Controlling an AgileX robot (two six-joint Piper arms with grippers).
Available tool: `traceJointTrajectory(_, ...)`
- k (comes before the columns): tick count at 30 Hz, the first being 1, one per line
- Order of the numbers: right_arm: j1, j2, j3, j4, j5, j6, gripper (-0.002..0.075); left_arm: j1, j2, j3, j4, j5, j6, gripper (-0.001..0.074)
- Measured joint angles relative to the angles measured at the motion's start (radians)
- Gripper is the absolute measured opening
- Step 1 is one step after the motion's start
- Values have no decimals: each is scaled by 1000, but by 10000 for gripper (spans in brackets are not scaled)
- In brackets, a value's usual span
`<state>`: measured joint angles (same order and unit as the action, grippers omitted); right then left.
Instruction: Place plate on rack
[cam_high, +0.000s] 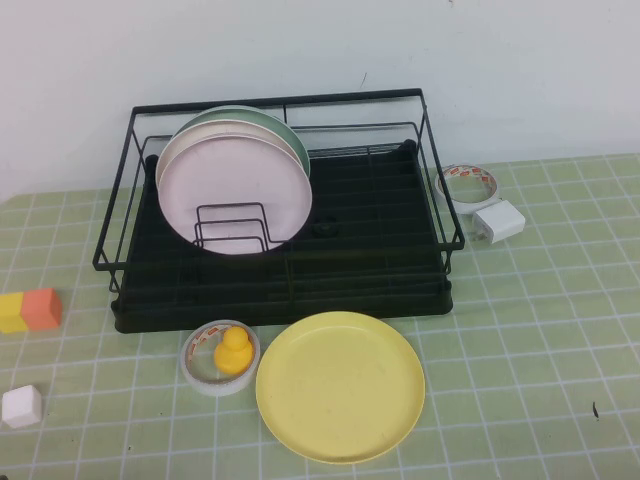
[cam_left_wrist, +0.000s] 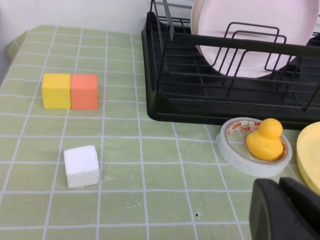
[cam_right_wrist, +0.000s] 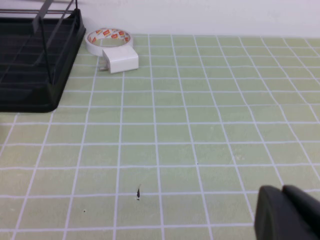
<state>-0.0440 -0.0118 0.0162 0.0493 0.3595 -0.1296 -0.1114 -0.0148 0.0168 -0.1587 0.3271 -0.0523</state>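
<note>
Large round pale-yellow plate (cam_high: 340, 386) flat on table, before black wire rack (cam_high: 430, 200); left pincer (cam_left_wrist: 287, 210), right pincer (cam_right_wrist: 290, 212) held above the table, shut; grip plate's near rim.

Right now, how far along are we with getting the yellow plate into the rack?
Nothing done yet. The yellow plate lies flat on the table before the rack, ungrasped. The left pincer and right pincer show only in their wrist views, holding nothing. Left: grasp, lift, slot beside the pink plate.
</note>
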Motion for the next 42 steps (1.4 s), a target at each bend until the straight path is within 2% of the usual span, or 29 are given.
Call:
traceJointTrajectory(33,0,0,0,0,0,0,-2,0,0,0,0,-3,3,-1)
traceJointTrajectory(38,0,0,10,0,-64,0,-2,0,0,4,-2,-122,3,-1)
traceJointTrajectory(42,0,0,12,0,-250,0,-2,0,0,4,-4,-392,3,-1)
